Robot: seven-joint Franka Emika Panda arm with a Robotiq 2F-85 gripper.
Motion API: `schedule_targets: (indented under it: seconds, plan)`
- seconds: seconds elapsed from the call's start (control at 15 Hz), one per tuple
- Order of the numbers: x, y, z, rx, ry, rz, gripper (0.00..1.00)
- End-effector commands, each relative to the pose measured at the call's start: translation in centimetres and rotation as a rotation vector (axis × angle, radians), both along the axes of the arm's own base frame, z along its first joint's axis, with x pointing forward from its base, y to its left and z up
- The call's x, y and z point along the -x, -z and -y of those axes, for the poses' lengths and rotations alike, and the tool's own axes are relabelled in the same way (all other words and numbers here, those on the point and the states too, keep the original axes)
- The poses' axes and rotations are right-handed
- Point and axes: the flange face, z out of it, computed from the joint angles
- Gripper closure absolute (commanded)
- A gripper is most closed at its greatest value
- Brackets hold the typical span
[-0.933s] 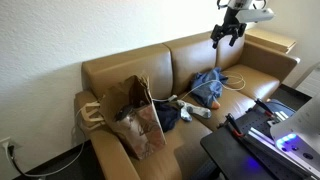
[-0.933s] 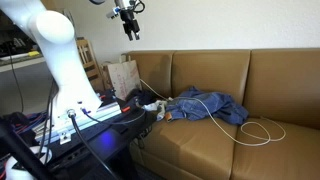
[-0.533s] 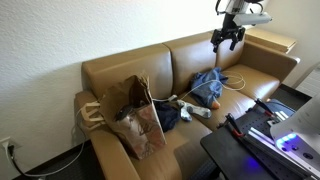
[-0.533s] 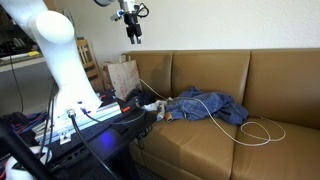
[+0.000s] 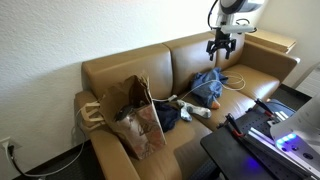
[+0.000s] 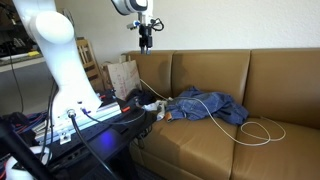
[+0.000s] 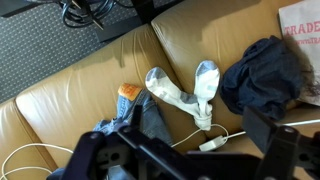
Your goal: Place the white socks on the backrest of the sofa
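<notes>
The white socks [image 7: 188, 88] lie crossed on the tan sofa seat, between blue jeans [image 7: 128, 128] and a dark garment [image 7: 265, 72]. They also show in both exterior views [image 5: 187, 106] [image 6: 156, 107]. My gripper [image 5: 219, 46] [image 6: 146, 41] hangs in the air above the sofa backrest [image 5: 190, 52] [image 6: 210, 68], well above the socks. In the wrist view the gripper [image 7: 190, 165] is open and empty, with its dark fingers [image 7: 280, 150] spread wide along the bottom edge.
A brown paper bag [image 5: 135, 112] [image 6: 122, 74] stands on one end of the sofa. A white charger [image 7: 211, 143] with its looped cable [image 6: 255, 130] lies on the seat. A dark table with equipment [image 5: 260, 135] stands in front of the sofa.
My gripper has moved lower and sideways toward the middle of the sofa backrest. The socks and clothes have not moved.
</notes>
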Motion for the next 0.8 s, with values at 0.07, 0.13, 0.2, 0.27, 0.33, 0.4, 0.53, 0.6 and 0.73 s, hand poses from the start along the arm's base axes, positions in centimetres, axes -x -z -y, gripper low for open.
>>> schedule_targets:
  seconds: [0.07, 0.13, 0.2, 0.27, 0.33, 0.4, 0.53, 0.6, 0.73]
  plan:
    - [-1.0, 0.3, 0.1, -0.028, 0.016, -0.005, 0.0]
    - [-1.3, 0.2, 0.4, -0.034, 0.02, -0.003, 0.0]
    - [-1.4, 0.0, 0.6, -0.037, 0.023, -0.003, 0.0]
    - [-1.5, -0.1, 0.6, -0.038, 0.025, -0.003, 0.0]
    - [-1.9, -3.5, 3.9, -0.008, 0.04, 0.005, 0.0]
    - [-2.8, -5.1, 6.2, -0.005, 0.039, -0.027, 0.0]
    - [-6.4, -3.6, 8.2, -0.05, 0.0, -0.1, 0.0]
    - [-7.6, -2.3, 8.5, -0.096, -0.027, -0.137, 0.0]
    - [-9.0, 0.7, 8.4, -0.163, -0.088, -0.175, 0.0]
